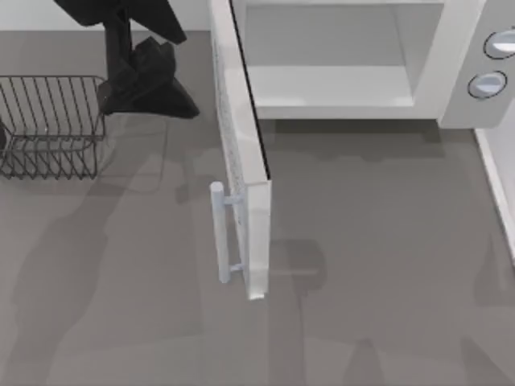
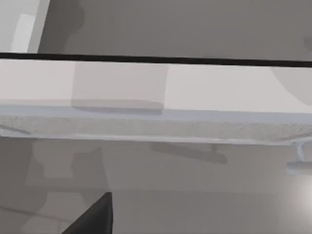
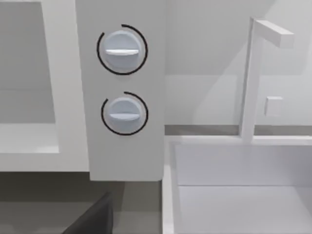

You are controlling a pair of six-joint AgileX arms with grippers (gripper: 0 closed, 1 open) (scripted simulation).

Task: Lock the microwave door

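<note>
The microwave door (image 1: 241, 153) stands wide open, edge-on, its long axis running out from the oven toward the front of the counter (image 1: 386, 265); its bar handle (image 1: 218, 233) faces left; the left tool (image 1: 137, 76) hangs near on that side, nearer than the right arm; its opening I cannot tell; grey counter lies bare around; a wire basket (image 1: 48, 125) sits far left.

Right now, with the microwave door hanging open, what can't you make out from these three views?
- Left hand: in the top view it is a dark mass by the wire basket; whether its fingers are open or shut cannot be read.
- Microwave door: seen edge-on from above, so its window face is hidden; its hinge end is cut off by the frame edge.
- Microwave cavity: its top is cut off.
- Sink: its basin is cut by the right wrist view's edge.
</note>
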